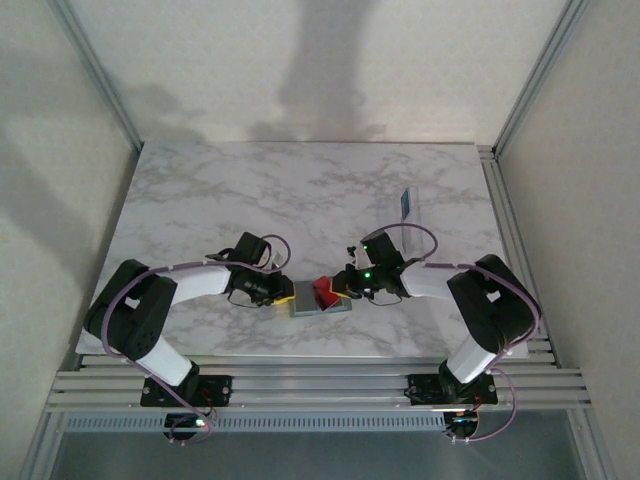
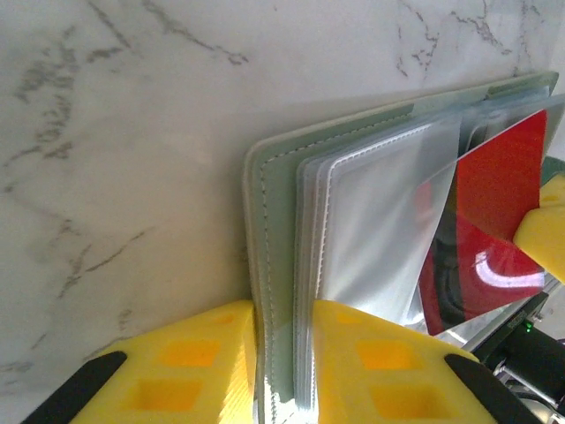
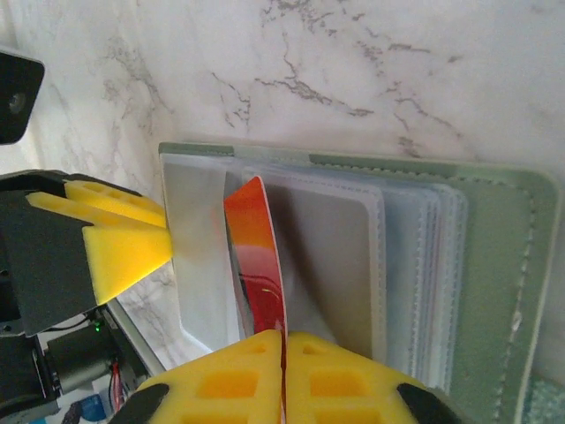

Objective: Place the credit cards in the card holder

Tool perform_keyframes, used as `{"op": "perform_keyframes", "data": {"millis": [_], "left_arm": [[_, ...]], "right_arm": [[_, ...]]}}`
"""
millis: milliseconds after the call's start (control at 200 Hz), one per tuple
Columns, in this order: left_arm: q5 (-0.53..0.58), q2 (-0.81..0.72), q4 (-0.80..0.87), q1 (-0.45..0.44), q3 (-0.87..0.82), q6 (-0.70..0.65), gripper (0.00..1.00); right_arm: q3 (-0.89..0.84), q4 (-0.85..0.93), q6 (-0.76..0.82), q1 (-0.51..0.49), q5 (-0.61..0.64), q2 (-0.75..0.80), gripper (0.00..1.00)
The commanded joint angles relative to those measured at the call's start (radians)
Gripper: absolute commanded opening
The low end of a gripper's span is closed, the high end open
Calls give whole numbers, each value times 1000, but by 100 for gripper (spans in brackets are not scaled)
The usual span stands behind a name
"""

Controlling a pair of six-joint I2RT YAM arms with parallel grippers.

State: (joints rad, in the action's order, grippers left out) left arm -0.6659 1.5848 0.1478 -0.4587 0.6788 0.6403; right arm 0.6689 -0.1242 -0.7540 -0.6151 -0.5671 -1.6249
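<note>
Card holder (image 1: pixel 320 304) lies open at the table's (image 1: pixel 200 200) near edge; our left gripper (image 2: pixel 284 340) clamps its left edge, our right gripper (image 3: pixel 282 340) pinches a red card (image 3: pixel 256 234), seemingly entering a sleeve (image 2: pixel 380 230). Next we should slide it deeper. Another card (image 1: pixel 407 204) lies far right.

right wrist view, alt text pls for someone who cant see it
The right arm's yellow fingers pinch a red credit card edge-on, its tip between the clear sleeves of an open grey-green card holder on a marble table. The left arm's yellow finger meets the holder's left side.
</note>
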Motion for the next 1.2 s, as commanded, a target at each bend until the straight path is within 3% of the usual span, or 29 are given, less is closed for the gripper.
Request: {"op": "perform_keyframes", "data": {"millis": [0, 420, 861, 1196], "left_arm": [[-15, -5, -1, -11, -21, 9, 22], [-30, -20, -13, -12, -44, 8, 22], [-31, -19, -12, -12, -35, 4, 21], [-28, -19, -10, -12, -33, 2, 21]], "right_arm": [[-34, 10, -29, -19, 109, 26, 10], [-51, -45, -60, -90, 182, 19, 21], [3, -17, -48, -164, 185, -4, 19], [54, 20, -51, -222, 208, -30, 25]]}}
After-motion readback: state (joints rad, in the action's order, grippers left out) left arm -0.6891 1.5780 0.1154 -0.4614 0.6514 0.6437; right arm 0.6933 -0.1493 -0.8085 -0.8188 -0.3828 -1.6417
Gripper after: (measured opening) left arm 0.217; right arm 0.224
